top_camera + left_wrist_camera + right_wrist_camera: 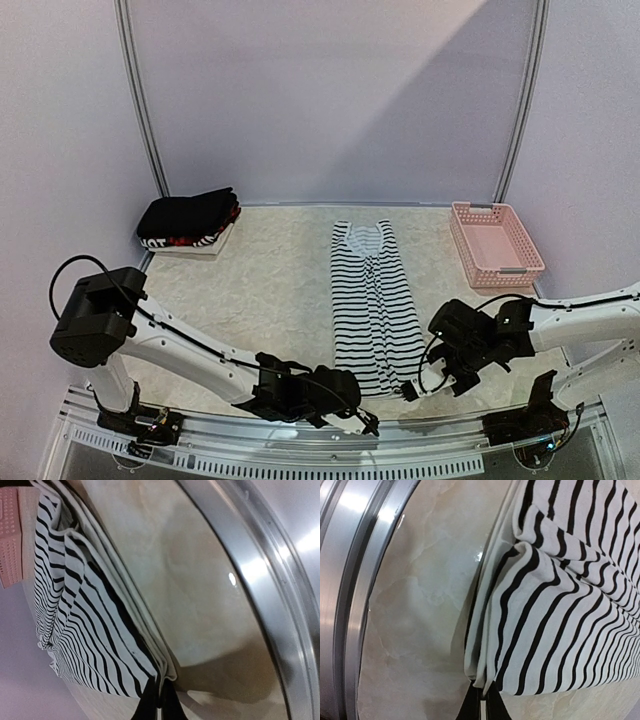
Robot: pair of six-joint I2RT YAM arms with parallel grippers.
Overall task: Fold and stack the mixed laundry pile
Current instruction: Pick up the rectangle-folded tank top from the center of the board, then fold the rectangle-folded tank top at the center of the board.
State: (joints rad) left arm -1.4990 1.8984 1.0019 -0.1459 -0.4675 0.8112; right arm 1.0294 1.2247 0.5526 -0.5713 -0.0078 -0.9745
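Striped tank top [372,300]: lies flat at mid-desk, folded lengthwise into a narrow strip. Its long axis runs near to far, with the straps at the far end and the hem at the near end.

Both tools are at the near hem, so the whole garment stretches away from them toward the far edge. The left tool [161,694] is pinched shut on the near-left hem corner. The right tool [482,699] is pinched shut on the near-right corner. In each wrist view the layered cloth edges enter between the closed fingers.

Neither arm is nearer, as each holds its own corner.

Judgement: the next move is a crosswise fold, and the two corners should travel together along the long axis toward the straps.

Folded stack [188,220]: far left on the desk [270,300], well apart from the tank top. Pink basket [495,243]: far right.
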